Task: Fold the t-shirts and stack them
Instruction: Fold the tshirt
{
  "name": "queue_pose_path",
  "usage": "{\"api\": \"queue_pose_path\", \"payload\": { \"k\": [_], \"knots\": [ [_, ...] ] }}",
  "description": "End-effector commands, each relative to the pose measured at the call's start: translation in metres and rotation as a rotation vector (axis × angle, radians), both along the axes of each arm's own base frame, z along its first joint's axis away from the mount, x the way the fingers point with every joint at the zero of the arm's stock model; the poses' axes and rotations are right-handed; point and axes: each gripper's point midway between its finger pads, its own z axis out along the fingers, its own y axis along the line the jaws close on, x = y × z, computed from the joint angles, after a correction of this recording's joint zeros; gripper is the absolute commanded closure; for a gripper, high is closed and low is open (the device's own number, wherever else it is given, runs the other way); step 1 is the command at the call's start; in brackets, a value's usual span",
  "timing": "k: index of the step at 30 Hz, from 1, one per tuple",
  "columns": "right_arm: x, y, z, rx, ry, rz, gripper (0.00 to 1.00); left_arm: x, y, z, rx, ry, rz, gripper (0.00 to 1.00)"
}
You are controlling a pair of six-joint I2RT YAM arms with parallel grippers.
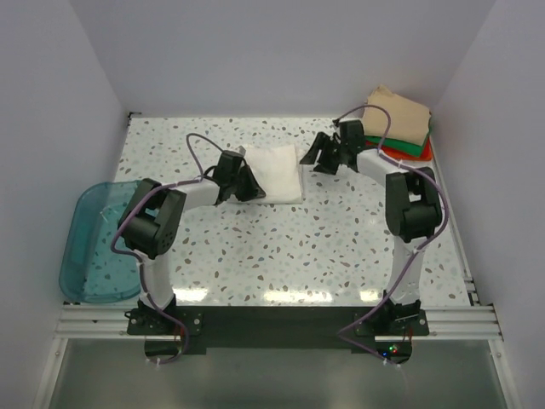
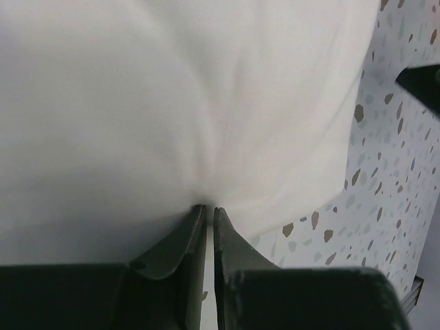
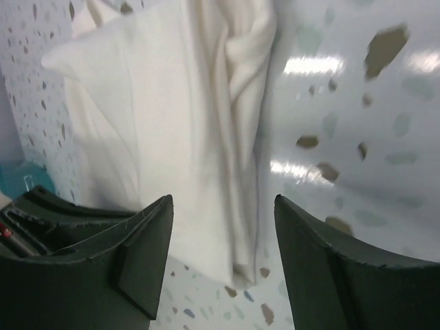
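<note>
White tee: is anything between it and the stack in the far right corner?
Only the right gripper itself, open, sits between the white tee and the stack. Nothing else shows there.

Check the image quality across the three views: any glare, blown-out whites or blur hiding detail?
Top external: even light, with soft glare streaks on the speckled terrazzo table along its near edge. Left wrist: the folded white cloth t-shirt fills the frame, nearly washed out, its creases faint. Right wrist: bright light reflections on the tabletop, speckles at upper right blurred, the shirt's folds clear.
</note>
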Motion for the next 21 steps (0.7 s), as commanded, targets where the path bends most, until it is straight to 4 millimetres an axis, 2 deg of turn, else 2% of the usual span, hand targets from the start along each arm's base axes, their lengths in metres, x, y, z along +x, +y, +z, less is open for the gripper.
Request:
{"api": "queue_pose_path", "payload": {
  "k": [1,2,3,5,10,15,21],
  "knots": [
    [0.026,-0.017,-0.001,-0.123,-0.043,0.057,0.35,-0.003,0.005,0.015,0.046,0.003,-0.029,0.85],
    [0.028,-0.015,-0.004,-0.130,-0.045,0.086,0.35,-0.001,0.003,0.020,0.041,-0.004,-0.032,0.85],
    [0.038,-0.013,0.004,-0.131,-0.072,0.093,0.35,-0.001,0.004,0.021,0.044,0.000,-0.036,0.85],
    [0.038,-0.010,-0.010,-0.139,-0.048,0.121,0.34,0.004,0.001,0.031,0.040,-0.016,-0.042,0.84],
    [0.042,-0.001,-0.021,-0.161,-0.048,0.166,0.29,0.009,-0.001,0.049,0.028,-0.038,-0.056,0.83],
    [0.031,0.016,-0.036,-0.181,-0.031,0.220,0.24,0.013,-0.002,0.064,0.016,-0.065,-0.055,0.82],
    [0.026,0.026,-0.038,-0.168,-0.038,0.220,0.23,0.012,0.001,0.065,0.022,-0.063,-0.052,0.82]
  ]
}}
